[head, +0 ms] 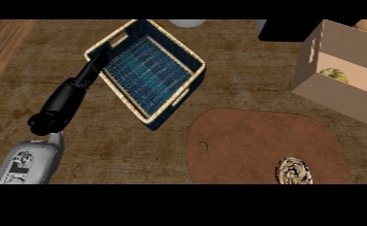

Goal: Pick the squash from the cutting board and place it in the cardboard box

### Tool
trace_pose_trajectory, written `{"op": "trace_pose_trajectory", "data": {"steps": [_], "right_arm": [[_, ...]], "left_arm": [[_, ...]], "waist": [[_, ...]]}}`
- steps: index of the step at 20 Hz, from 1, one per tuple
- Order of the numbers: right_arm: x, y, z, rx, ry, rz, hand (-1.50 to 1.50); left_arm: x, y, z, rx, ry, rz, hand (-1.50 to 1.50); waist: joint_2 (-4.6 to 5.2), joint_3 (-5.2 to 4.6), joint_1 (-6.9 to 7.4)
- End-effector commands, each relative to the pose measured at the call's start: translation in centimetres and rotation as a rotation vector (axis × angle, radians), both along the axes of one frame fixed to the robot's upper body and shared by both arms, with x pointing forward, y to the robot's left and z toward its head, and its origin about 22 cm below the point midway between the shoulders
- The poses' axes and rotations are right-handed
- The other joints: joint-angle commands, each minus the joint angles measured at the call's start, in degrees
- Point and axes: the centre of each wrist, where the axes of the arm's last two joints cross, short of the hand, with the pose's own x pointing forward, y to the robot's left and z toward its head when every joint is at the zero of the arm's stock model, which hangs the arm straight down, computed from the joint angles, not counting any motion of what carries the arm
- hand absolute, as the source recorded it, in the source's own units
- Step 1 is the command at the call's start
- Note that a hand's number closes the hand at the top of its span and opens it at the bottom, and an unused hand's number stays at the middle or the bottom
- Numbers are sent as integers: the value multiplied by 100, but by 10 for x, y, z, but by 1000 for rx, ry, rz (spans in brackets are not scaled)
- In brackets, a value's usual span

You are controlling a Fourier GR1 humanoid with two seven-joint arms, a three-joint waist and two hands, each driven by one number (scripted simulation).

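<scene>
Lying on brown oval cutting board (pixel 247 135): striped round squash (pixel 294 170), 5 o'clock
Left hand (pixel 64 100): fingers (pixel 89 73) straight, together, at blue woven basket (pixel 175 48) rim

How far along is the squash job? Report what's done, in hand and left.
Done, perhaps: a yellow-green item sits inside the cardboard box, possibly the squash. In hand: nothing; the left robot hand points straight-fingered at the basket rim, the right one is out of view. Left: a round patterned item lies on the cutting board; if that is the squash, the whole job remains.
</scene>
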Motion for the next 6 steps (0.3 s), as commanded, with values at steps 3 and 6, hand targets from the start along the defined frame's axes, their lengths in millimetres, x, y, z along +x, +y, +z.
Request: {"op": "trace_pose_trajectory", "data": {"steps": [3, 6], "right_arm": [[-14, -27, 19, 364, 9, -48, -150], [-30, -42, 12, 406, -26, -114, -150]], "left_arm": [[9, -2, 7, -8, -22, -7, 0], [3, -8, 2, -9, -18, -11, 0]], "waist": [[86, 2, 64], [78, 9, 77]]}}
